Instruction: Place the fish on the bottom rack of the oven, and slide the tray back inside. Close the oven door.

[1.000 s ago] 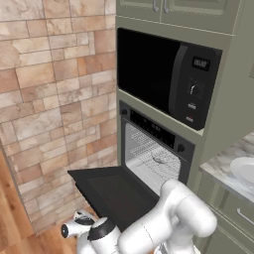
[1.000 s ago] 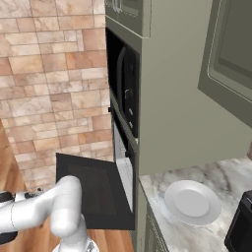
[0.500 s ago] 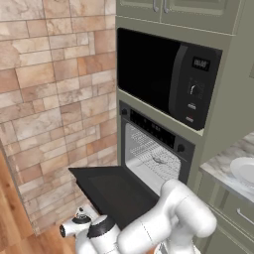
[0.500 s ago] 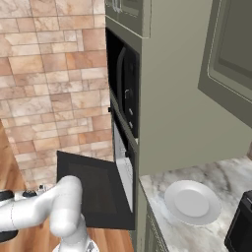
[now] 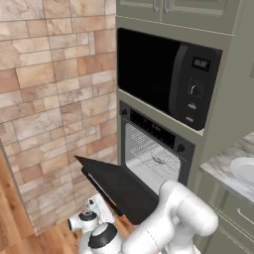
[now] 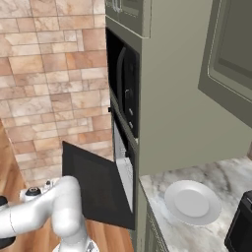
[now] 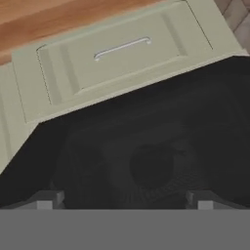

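The oven stands with its matte-black door partly lowered, sloping up from the hinge. Inside, the silvery wire rack carries a small pale lump, probably the fish, too small to make out. My gripper is below the door's outer edge, near the floor. In the right base view the gripper sits just left of the door. In the hand view the gripper is open, its fingertips wide apart against the dark door underside.
A green drawer front with a metal handle lies under the oven, above the wood floor. The microwave is above the oven. On the marble counter stand a white plate and a black appliance. A brick wall is to the left.
The door's free edge has risen a little and my gripper has come up with it beneath the edge.
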{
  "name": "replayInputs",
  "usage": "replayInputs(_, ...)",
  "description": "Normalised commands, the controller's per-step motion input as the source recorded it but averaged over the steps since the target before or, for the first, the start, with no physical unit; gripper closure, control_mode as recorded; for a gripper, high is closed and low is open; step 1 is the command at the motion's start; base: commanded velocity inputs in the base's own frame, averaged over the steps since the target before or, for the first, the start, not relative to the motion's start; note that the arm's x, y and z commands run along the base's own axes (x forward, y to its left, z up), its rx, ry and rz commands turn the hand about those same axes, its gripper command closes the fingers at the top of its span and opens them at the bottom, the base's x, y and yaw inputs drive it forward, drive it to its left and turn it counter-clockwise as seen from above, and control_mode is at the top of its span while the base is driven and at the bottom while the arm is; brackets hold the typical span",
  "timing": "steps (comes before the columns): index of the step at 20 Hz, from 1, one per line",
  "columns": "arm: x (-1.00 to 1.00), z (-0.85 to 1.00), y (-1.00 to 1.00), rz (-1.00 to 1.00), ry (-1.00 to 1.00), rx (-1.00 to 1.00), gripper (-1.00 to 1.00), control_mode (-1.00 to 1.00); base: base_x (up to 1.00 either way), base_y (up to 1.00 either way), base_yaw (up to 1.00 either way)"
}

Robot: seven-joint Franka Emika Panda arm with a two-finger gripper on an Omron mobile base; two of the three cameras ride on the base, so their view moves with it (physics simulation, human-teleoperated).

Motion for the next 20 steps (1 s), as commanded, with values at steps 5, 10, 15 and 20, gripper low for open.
replayInputs(5,0.18,0.52,-0.99,-0.33,-0.09,-0.21,-1.00,-1.00,0.00,0.00,0.00)
replayInputs(10,0.27,0.76,-0.99,-0.25,-0.07,-0.15,-1.00,-1.00,0.00,0.00,0.00)
replayInputs(15,0.24,0.70,-1.00,-0.18,-0.02,-0.04,-1.00,-1.00,0.00,0.00,0.00)
replayInputs(20,0.38,0.65,-1.00,-0.04,0.10,0.02,-1.00,-1.00,0.00,0.00,0.00)
